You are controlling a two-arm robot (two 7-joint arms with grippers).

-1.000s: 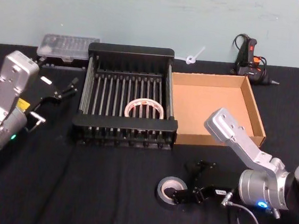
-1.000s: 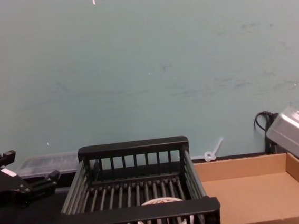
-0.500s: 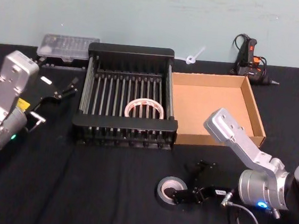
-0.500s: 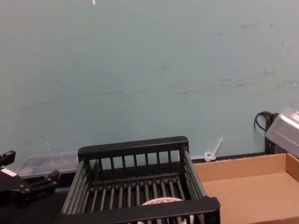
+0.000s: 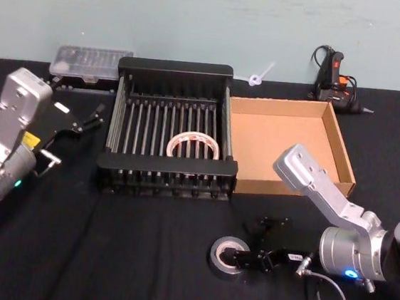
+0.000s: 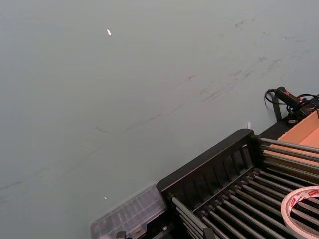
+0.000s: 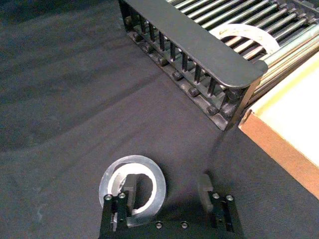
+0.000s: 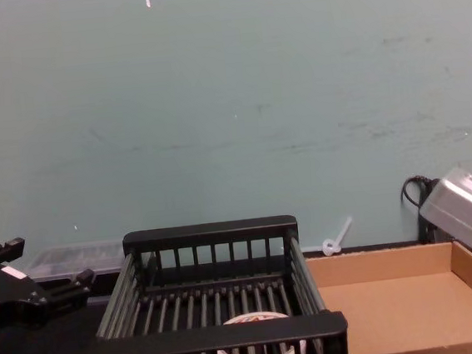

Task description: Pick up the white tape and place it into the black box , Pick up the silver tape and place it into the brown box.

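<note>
The white tape (image 5: 194,146) lies flat on the slatted floor of the black box (image 5: 176,67), and it also shows in the chest view as the white tape (image 8: 257,352). On the black cloth in front of the brown box (image 5: 339,154) lies the silver tape (image 5: 221,261). My right gripper (image 5: 256,240) is open at table height. In the right wrist view one finger (image 7: 128,191) stands inside the hole of the silver tape (image 7: 157,184), and the other stays outside the roll. To the left of the black box my left gripper (image 5: 89,118) hovers open and empty.
A clear plastic case (image 5: 91,63) sits behind the black box's left corner. A glue gun (image 5: 334,78) and a small white plastic piece (image 5: 260,76) lie at the back by the wall. The brown box's floor (image 8: 399,312) is bare.
My right gripper has shifted very slightly at the silver tape. The left arm and both tapes have stayed put.
</note>
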